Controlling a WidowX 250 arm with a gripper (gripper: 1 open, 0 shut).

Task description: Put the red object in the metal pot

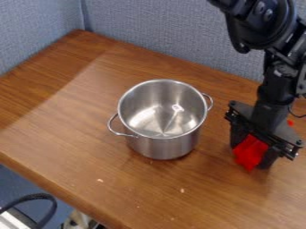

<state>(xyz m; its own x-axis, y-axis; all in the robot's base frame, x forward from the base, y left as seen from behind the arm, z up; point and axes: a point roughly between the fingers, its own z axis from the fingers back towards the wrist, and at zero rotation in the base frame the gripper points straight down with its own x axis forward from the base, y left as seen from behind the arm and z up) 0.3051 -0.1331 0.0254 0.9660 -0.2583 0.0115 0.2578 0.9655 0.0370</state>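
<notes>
The red object [249,155] is a bright red block standing on the wooden table to the right of the metal pot [160,118]. My gripper [259,145] comes straight down over it from the black arm, and its black fingers are shut on the block's sides. The block's lower end still seems to rest on the tabletop. The shiny round pot stands upright with nothing inside, two small side handles showing, a short gap left of the gripper.
The wooden table [72,89] runs back to a blue-grey partition wall [131,22]. The table's front edge cuts diagonally across the lower left, with cables and floor below it. The black arm [269,36] rises at the upper right.
</notes>
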